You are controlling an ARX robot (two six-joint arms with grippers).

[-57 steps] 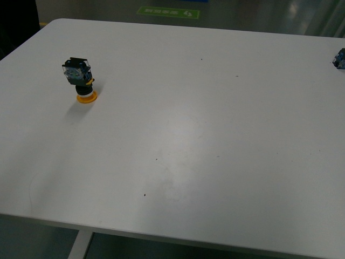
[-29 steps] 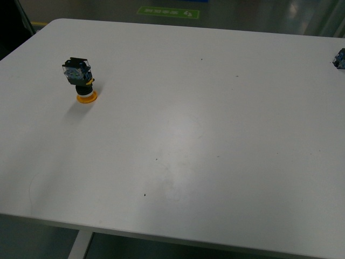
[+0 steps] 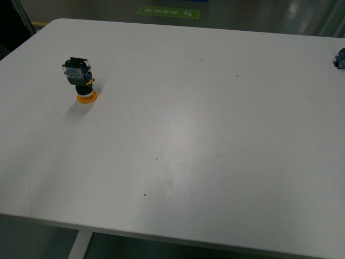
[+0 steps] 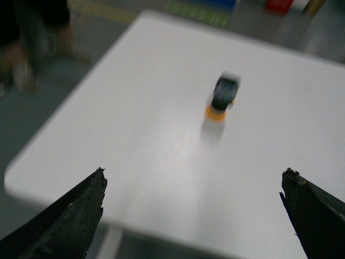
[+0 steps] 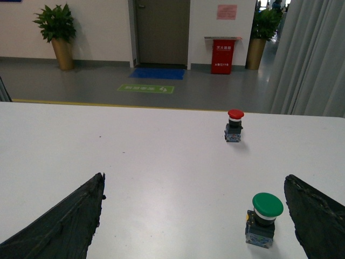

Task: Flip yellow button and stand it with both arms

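Standing cap-down toward the far left of the white table point(image 3: 215, 135), the yellow button point(image 3: 80, 81) rests on its orange-yellow cap with the contact block on top, and nothing touches it. The left gripper point(image 4: 194, 172) has its 2 fingers spread wide and empty, with the button well ahead of them (this view is blurred). The right gripper point(image 5: 194, 178) is spread just as wide above the table, where a red button point(image 5: 234, 125) and a green button point(image 5: 265, 218) stand cap-up.
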